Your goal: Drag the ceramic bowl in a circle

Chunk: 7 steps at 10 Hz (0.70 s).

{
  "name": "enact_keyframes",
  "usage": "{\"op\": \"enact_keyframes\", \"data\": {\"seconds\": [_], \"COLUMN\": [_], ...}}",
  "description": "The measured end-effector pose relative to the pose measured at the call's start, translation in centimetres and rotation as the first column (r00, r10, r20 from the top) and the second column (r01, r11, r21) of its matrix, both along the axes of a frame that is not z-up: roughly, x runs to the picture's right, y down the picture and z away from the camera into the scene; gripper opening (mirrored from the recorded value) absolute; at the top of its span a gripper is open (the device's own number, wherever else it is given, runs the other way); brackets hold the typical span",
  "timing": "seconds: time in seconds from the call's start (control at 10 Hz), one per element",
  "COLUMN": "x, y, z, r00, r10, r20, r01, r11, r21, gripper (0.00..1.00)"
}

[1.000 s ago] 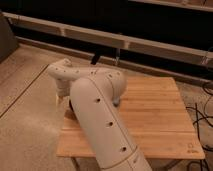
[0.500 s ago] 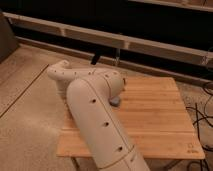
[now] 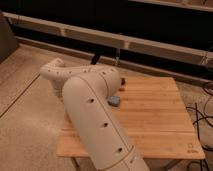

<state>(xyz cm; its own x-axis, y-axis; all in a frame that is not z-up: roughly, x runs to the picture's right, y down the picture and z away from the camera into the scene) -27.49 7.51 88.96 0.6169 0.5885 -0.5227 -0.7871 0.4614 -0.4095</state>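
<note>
While the bulky cream arm (image 3: 95, 115) leans over the pale wooden bench (image 3: 160, 120), it hides the gripper; jaws shut tight, likely gripping the unseen ceramic bowl.

Wooden table (image 3: 160, 120) on speckled floor (image 3: 25, 125)

Arm (image 3: 95, 115): we see its big near link swung slightly left, baring more worktop (image 3: 155, 120) beside it.
Blue block (image 3: 114, 101): we now see it clear of the arm's right edge.
Pincer: hidden behind the arm's far end, over the worktop's back left; it went from open to closed.
</note>
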Motion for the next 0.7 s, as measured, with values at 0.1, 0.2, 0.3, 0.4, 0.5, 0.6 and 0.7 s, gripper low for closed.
{"op": "enact_keyframes", "data": {"seconds": [0.1, 0.2, 0.3, 0.4, 0.5, 0.6, 0.7], "x": [-0.8, -1.6, -2.2, -2.3, -2.2, -2.2, -2.3], "y": [-0.1, 0.1, 0.7, 1.3, 1.9, 3.2, 4.0], "z": [-0.8, -1.6, -2.4, -2.9, -3.4, -4.3, -4.9], "r00": [1.0, 0.998, 0.997, 0.996, 0.996, 0.995, 0.994], "r10": [-0.009, -0.013, -0.004, 0.008, 0.021, 0.027, 0.025], "r20": [0.028, 0.055, 0.077, 0.083, 0.089, 0.098, 0.105], "r01": [0.009, 0.011, 0.002, -0.01, -0.021, -0.026, -0.024], "r11": [0.9998, 0.9997, 0.9998, 0.9999, 0.9998, 0.9996, 0.9996], "r21": [0.016, 0.022, 0.021, 0.013, 0.005, -0.007, -0.013], "gripper": [0.0, 0.0, 0.0, 0.0, 0.0, 0.0, 0.0]}}
